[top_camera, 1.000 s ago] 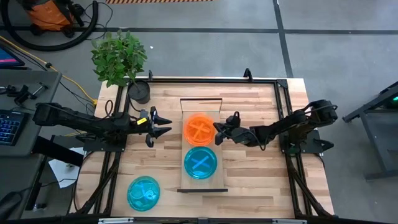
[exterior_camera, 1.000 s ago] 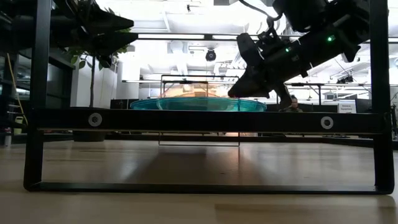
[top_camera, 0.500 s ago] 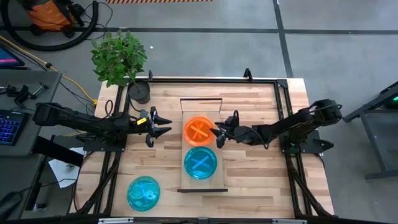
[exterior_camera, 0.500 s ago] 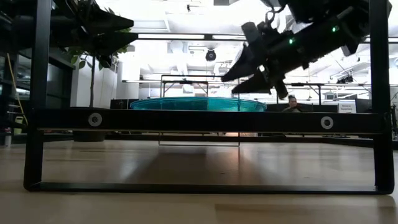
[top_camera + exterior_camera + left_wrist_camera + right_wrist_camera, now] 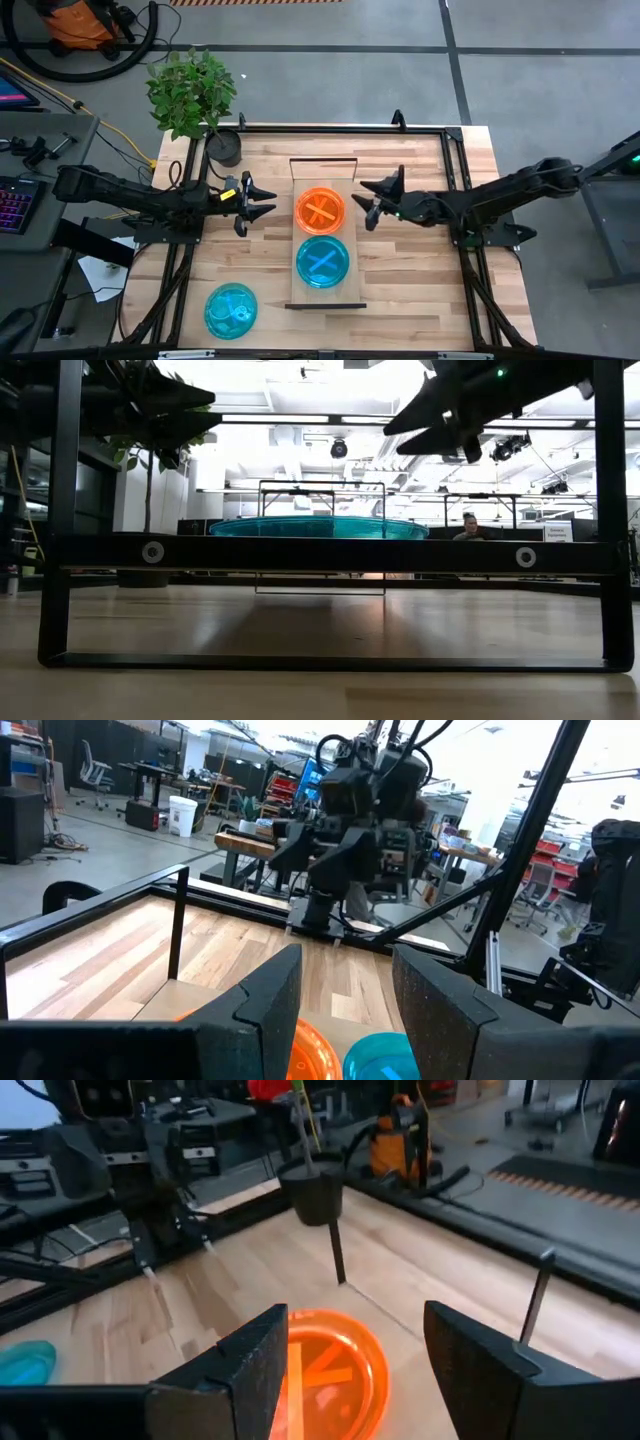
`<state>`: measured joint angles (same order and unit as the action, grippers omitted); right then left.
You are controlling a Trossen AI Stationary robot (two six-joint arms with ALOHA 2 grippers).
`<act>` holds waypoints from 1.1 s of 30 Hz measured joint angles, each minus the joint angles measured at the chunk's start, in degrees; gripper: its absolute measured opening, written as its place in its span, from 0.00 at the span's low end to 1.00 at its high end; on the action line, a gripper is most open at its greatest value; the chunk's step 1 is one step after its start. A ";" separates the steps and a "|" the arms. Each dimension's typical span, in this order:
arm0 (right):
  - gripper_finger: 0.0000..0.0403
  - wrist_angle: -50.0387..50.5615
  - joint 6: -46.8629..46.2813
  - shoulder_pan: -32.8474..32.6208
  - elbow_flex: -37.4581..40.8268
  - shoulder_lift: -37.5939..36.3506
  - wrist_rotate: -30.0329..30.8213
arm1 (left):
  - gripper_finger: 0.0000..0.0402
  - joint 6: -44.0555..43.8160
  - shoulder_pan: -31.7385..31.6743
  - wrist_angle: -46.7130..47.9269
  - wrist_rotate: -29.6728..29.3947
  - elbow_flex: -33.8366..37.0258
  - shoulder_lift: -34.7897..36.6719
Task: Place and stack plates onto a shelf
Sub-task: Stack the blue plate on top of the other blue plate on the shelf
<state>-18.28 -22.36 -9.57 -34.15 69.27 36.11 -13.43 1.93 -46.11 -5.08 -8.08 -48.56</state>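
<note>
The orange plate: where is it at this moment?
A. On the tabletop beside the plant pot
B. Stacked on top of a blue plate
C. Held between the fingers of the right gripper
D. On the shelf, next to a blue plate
D. The orange plate lies flat on the shelf beside a blue plate, while the right gripper is open and apart from it.

The shelf [image 5: 325, 171] sits on the butcher-block table [image 5: 410, 270], carrying an orange plate [image 5: 320, 210] and a cyan plate [image 5: 323, 262]; another cyan plate [image 5: 230, 310] and a potted plant [image 5: 224, 146] rest directly on the tabletop.
</note>
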 joint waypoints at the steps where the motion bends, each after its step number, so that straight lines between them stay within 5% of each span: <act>1: 0.54 0.00 1.09 -0.14 0.00 -0.21 0.54 | 0.37 0.03 0.00 0.00 0.00 0.00 0.00; 10: 0.54 0.24 9.27 1.11 0.00 -0.28 4.25 | 0.37 3.19 1.40 3.55 0.56 -4.13 -0.29; 15: 0.54 0.64 9.32 2.53 0.00 -0.28 3.97 | 0.37 10.42 5.75 29.18 2.82 -14.85 -0.37; 21: 0.54 2.91 7.24 2.49 0.00 -0.28 1.90 | 0.37 3.29 14.74 59.98 2.99 -24.56 -1.88; 27: 0.54 3.76 7.24 2.84 0.00 -0.26 1.98 | 0.37 -6.33 25.53 65.05 2.48 -25.27 -5.10; 33: 0.54 4.16 5.72 2.84 0.02 -0.26 1.98 | 0.37 -2.14 33.76 65.51 0.26 -25.27 -13.84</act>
<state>-14.12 -16.64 -6.72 -34.13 69.01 38.09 -15.57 35.69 19.40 -4.82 -33.34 -62.40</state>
